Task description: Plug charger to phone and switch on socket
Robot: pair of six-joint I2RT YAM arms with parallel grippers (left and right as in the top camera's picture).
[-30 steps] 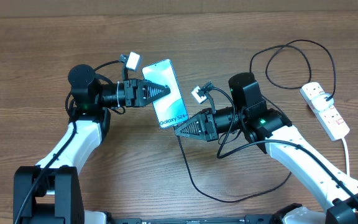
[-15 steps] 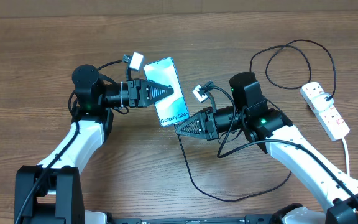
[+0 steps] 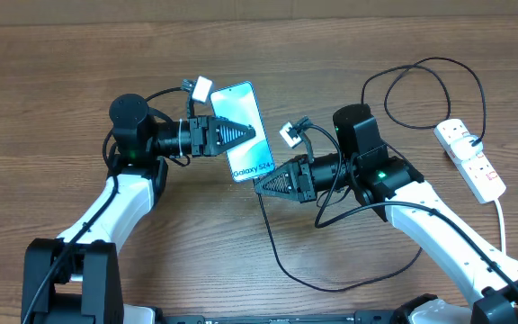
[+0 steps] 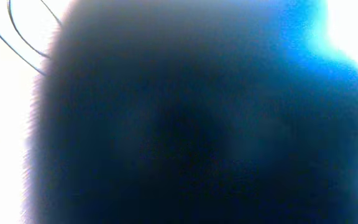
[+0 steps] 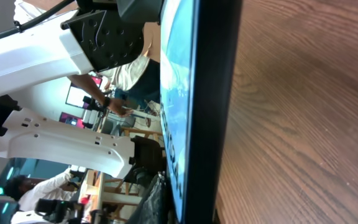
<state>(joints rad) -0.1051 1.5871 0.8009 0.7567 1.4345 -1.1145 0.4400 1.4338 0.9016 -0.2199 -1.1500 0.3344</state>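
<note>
The phone (image 3: 257,153) is lifted off the table with its screen up and the "Galaxy S24" end toward my right arm. My left gripper (image 3: 252,133) reaches in from the left and is shut on the phone, whose body fills the left wrist view as a dark blue blur (image 4: 197,124). My right gripper (image 3: 259,187) is shut at the phone's lower end, where the black charger cable (image 3: 274,256) comes out; the connector tip is hidden. In the right wrist view the phone (image 5: 213,93) stands edge-on beside one fingertip (image 5: 160,199). The socket (image 3: 471,160) lies at the far right with the black plug (image 3: 472,144) in it.
The charger cable loops across the table under my right arm and curls again at the back right (image 3: 421,90). A thick white cord (image 3: 502,225) runs from the socket to the front right edge. The wooden table (image 3: 52,81) surrounds it all.
My left gripper has carried the phone a little to the right, toward the right gripper. The right arm has stayed in place.
</note>
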